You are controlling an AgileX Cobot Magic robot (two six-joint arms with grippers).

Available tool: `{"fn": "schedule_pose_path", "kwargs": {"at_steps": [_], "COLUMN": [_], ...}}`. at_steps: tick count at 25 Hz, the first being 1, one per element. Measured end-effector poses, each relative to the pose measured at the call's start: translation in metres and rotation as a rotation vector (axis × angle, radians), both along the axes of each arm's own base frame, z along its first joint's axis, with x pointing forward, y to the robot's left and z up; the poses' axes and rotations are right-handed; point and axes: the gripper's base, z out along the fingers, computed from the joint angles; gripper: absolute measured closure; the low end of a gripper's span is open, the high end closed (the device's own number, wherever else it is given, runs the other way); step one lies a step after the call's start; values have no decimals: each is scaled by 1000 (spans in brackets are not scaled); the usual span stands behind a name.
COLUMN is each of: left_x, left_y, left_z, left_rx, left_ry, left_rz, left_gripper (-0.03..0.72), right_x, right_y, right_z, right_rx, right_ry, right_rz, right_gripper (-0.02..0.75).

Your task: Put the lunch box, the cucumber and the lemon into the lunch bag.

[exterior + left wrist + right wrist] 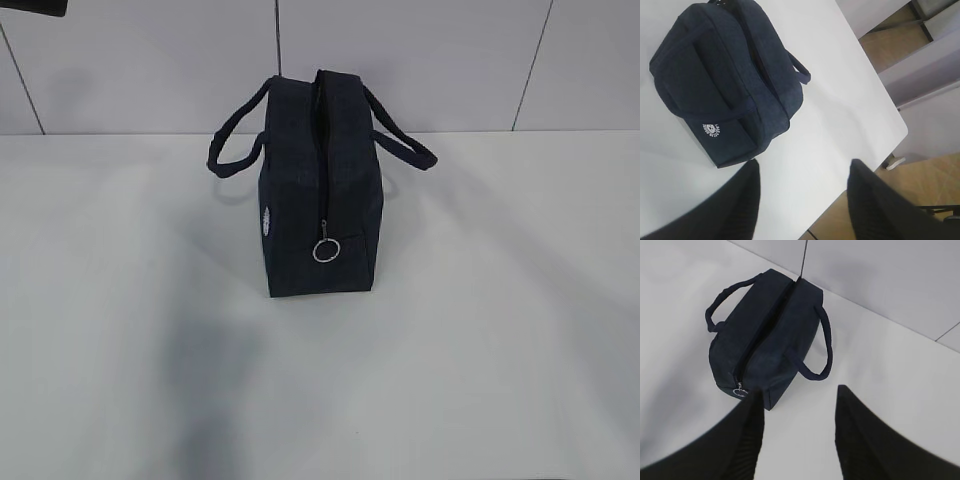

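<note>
**Lunch bag standing alone on the tabletop, both pincers hanging apart above it**

The lunch bag (320,190) is sitting upright near the middle of the white tabletop (500,350), close to the back edge where the tiled wall (420,60) is rising. Its end panel is facing the exterior camera, with the zipper running over the top and down that end, and the ring pull (327,249) is hanging low on the panel. From the pictures the zipper is looking open along the top. The two loop handles are drooping outward, one to each side, and a white logo (711,131) is showing on one long side.

Bare tabletop is lying open all around the bag: wide on the left, wide on the right, and widest in front. In the left wrist view the tabletop's rounded corner (902,131) and edge are showing beyond the bag, with floor and furniture legs past them.

The left pincer (802,175) is hanging above the tabletop with its fingers apart and nothing between them, the bag lying ahead of it. The right pincer (799,402) is likewise standing apart and holding nothing, with its one fingertip overlapping the bag's zipper end in its own view; whether it is touching cannot be told.
</note>
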Motion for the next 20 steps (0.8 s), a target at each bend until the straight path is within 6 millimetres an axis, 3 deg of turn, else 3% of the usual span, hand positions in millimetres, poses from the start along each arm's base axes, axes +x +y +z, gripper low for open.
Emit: {"fn": "schedule_pose_path", "kwargs": {"at_steps": [4,10,20], "left_x": [0,-6,-17], "left_y": [0,0,-1], "left_z": [0,7,19], "left_rx": [-3,-5,-13], "left_ry": [0,-23,-57], "left_rz": [0,0,-4], "left_gripper": [286,286,287], "right_x": [-21,-47,-61], "right_y": [-11,-24,-25], "right_z": [-24,-82,-175], "right_rx": [46,85,187], "right_ry": [-97,-161,-281], "right_rz": [22,51,105], "right_gripper": [388,388,388]}}
